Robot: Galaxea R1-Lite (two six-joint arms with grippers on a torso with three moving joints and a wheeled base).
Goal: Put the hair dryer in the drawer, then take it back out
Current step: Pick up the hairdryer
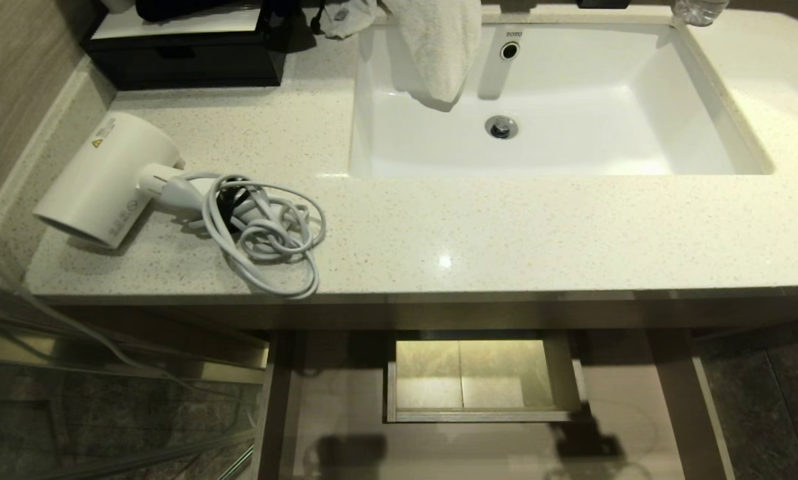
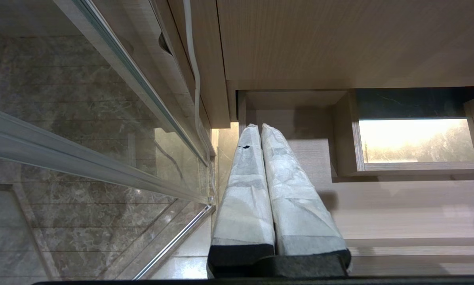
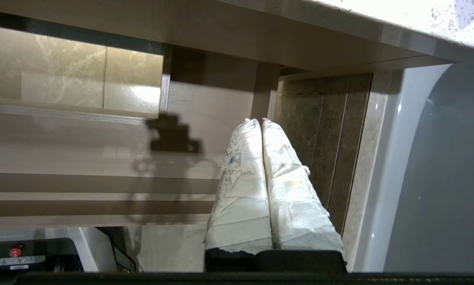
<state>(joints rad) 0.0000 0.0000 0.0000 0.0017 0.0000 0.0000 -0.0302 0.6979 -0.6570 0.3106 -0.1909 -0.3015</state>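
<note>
A: Where are the grippers?

B: Both sit low, under the counter's front edge, and neither shows in the head view. The right gripper has its two white-wrapped fingers pressed flat together, clenched on nothing. It points in under the counter, toward a wooden upright and dark wall tiles behind it. A pale glossy surface runs along one side of its view.

A: And the left?

B: The left gripper is clenched too, wrapped fingers tip to tip, holding nothing. It hangs over the drawer, whose light wood floor spreads beneath it. The boxed cutout in that floor lies just beside the fingertips, bright tile showing through. A glass panel with a metal rail stands on the other side.

A: So the drawer is out?

B: Yes. In the head view its floor reaches out below the counter, with the cutout in the middle. I see nothing lying in it.

A: Where is the dryer?

B: The dryer lies on its side on the counter, near the left end, well apart from both grippers. Its handle points toward the sink. The grey cord is piled in loose loops beside the handle, touching it, one loop close to the front edge.

A: Anything else up there?

B: A black box at the back left and a white towel draped into the sink.
</note>
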